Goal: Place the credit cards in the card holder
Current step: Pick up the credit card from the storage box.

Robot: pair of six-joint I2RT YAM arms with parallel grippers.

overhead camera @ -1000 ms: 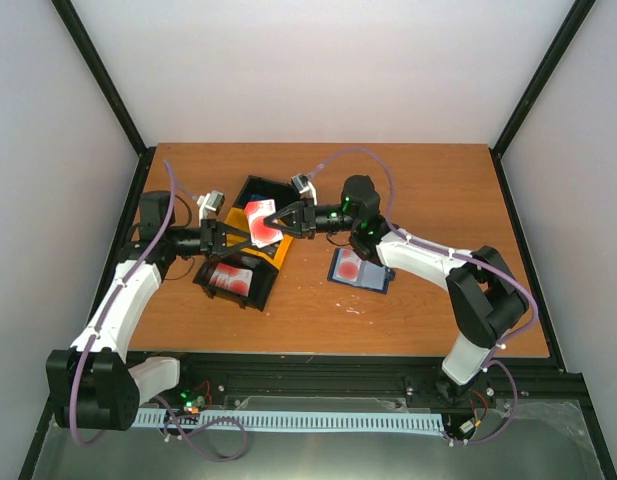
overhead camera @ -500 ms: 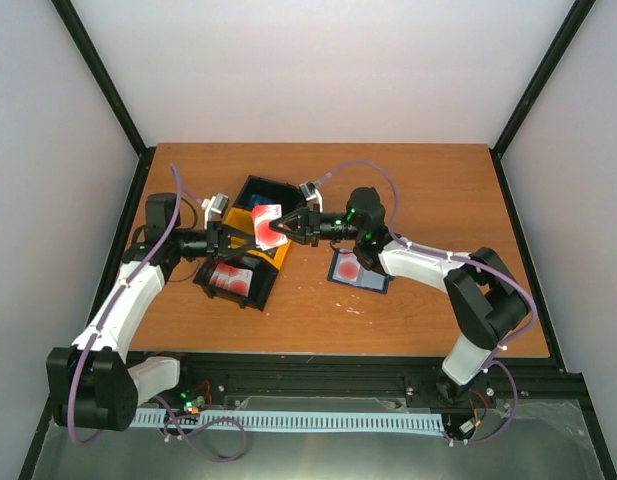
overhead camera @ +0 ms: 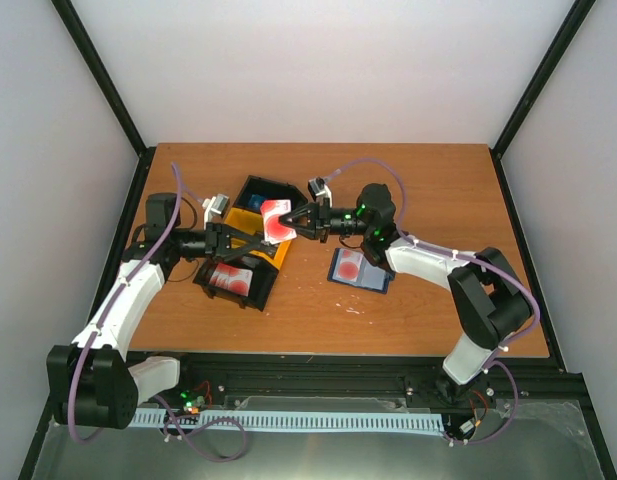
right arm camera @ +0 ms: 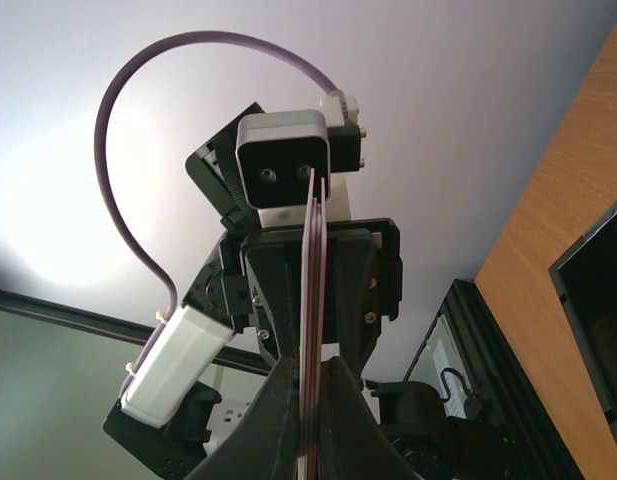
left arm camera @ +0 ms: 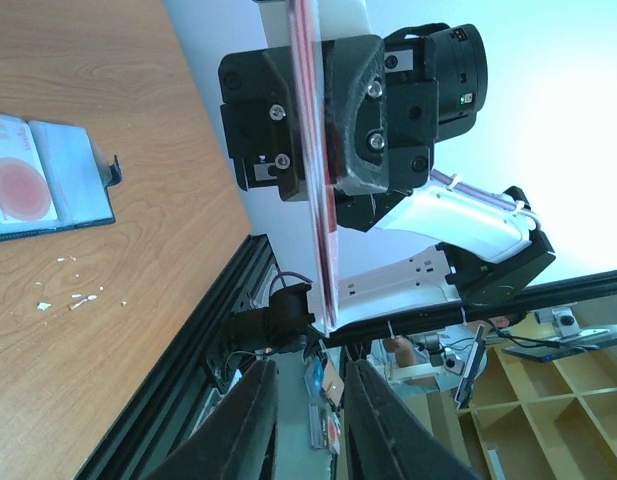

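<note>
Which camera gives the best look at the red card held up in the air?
The top view: the red card shows its red-and-white face there, pinched in the right hand. Both wrist views catch it only edge-on, as a thin line.

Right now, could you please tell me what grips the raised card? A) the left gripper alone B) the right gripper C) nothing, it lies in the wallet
B: the right gripper is shut on the card in mid-air, while the left gripper has its fingers apart, off the card's edge.
</note>
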